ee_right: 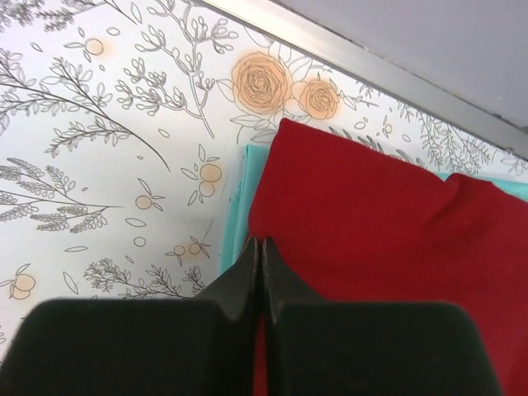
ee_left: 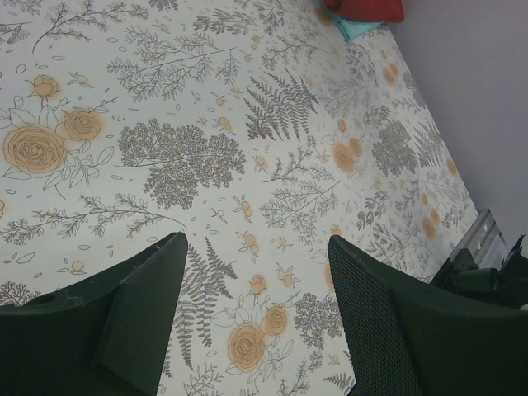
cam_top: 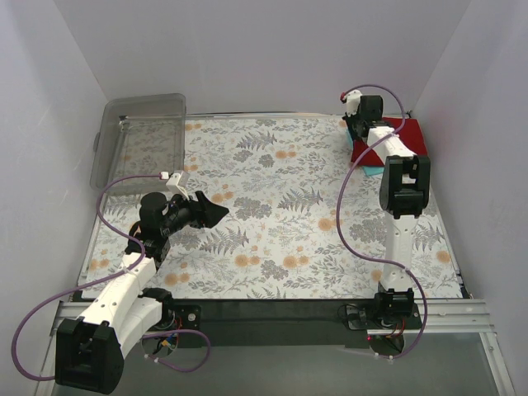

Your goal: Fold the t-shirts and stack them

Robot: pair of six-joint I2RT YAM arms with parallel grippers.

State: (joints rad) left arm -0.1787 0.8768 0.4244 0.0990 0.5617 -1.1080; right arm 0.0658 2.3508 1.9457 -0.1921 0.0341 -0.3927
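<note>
The deep red t-shirt (cam_top: 412, 136) lies folded on top of the light teal t-shirt (cam_top: 373, 172) at the table's far right corner. In the right wrist view the red shirt (ee_right: 371, 231) covers most of the teal one (ee_right: 239, 206), which shows as a strip along its left edge. My right gripper (ee_right: 261, 241) is shut over the red shirt's left edge, with nothing visible between its tips. My left gripper (ee_left: 256, 239) hovers open and holds nothing over the flowered cloth at the left (cam_top: 216, 214). Both shirts, red (ee_left: 367, 8) and teal (ee_left: 353, 30), sit far from it.
A clear plastic bin (cam_top: 140, 140) stands at the far left corner. A flowered tablecloth (cam_top: 272, 206) covers the table, with white walls on three sides. A metal rail (ee_right: 371, 70) runs along the far edge just behind the shirts.
</note>
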